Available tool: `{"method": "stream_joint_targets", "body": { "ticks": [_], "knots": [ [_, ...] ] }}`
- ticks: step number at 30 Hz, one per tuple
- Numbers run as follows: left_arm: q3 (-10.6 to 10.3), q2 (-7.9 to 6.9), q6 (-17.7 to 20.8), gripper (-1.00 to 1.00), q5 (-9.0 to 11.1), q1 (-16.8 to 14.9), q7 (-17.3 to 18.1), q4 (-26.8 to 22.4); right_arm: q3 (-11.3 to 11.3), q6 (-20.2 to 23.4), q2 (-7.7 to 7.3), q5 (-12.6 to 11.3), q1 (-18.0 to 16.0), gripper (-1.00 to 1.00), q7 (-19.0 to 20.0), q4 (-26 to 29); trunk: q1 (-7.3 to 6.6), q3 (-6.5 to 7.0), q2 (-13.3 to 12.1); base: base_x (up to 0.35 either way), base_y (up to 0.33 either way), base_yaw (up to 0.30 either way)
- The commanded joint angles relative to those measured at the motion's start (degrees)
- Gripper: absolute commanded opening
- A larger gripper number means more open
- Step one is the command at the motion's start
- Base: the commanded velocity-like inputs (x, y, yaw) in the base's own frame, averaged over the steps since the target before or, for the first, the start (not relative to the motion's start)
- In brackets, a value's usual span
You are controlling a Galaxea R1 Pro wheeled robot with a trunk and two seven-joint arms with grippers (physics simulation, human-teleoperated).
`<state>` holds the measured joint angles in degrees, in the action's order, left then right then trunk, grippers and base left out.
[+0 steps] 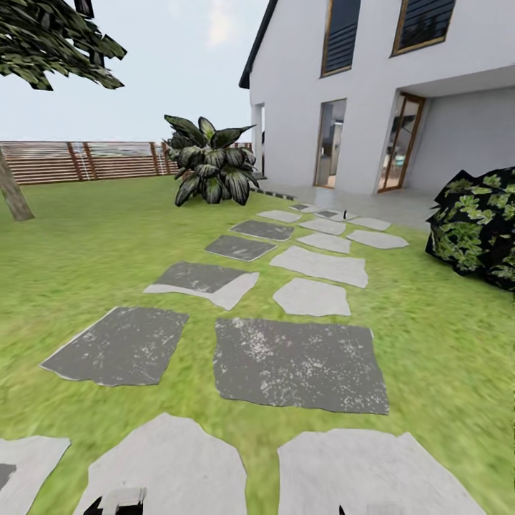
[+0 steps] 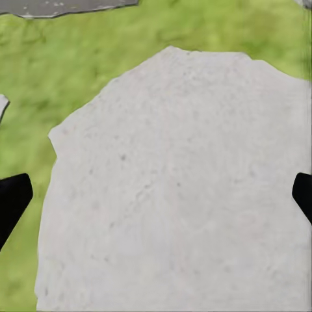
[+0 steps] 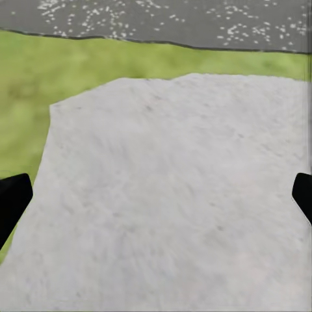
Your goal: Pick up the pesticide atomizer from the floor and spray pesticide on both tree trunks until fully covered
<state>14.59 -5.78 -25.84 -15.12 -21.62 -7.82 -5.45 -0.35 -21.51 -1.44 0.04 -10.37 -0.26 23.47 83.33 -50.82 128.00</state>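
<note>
I look over a green lawn crossed by flat stepping stones. A tree trunk [image 1: 13, 192], bare and grey-brown, leans at the far left under dark foliage [image 1: 50, 39]. A tiny dark upright object [image 1: 345, 213] stands on the far stones near the house; it is too small to tell whether it is the pesticide atomizer. My left gripper [image 2: 156, 203] hangs open over a pale stone [image 2: 175, 188], its black fingers [image 2: 12, 203] wide apart with nothing between them. My right gripper [image 3: 156, 203] is open the same way over another pale stone [image 3: 169, 195].
A white house [image 1: 372, 93] with glass doors stands at the back right. A slatted wooden fence [image 1: 79, 161] closes the lawn at the back left. A broad-leaved plant [image 1: 211, 172] grows by the path and a dark bush [image 1: 478, 225] sits at the right.
</note>
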Motion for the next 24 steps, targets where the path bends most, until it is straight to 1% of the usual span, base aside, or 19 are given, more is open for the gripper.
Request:
{"method": "stream_joint_targets", "body": {
  "ticks": [1, 24],
  "knots": [
    [0.0, 0.01, 0.0, 1.0, 0.0, 0.0, 0.0, 0.0, 0.0, 0.02, -0.01, -0.02, 0.0, 1.0, 0.0, 0.0, 0.0, -0.07, 0.0, 0.339, 0.0, -0.181],
    [0.0, -0.02, 0.0, 1.0, 0.0, -0.02, -0.01, 0.0, 0.0, 0.06, 0.0, -0.04, 0.0, 1.0, 0.0, 0.0, 0.0, -1.75, 0.0, 0.339, 0.0, -0.181]
  ]
}}
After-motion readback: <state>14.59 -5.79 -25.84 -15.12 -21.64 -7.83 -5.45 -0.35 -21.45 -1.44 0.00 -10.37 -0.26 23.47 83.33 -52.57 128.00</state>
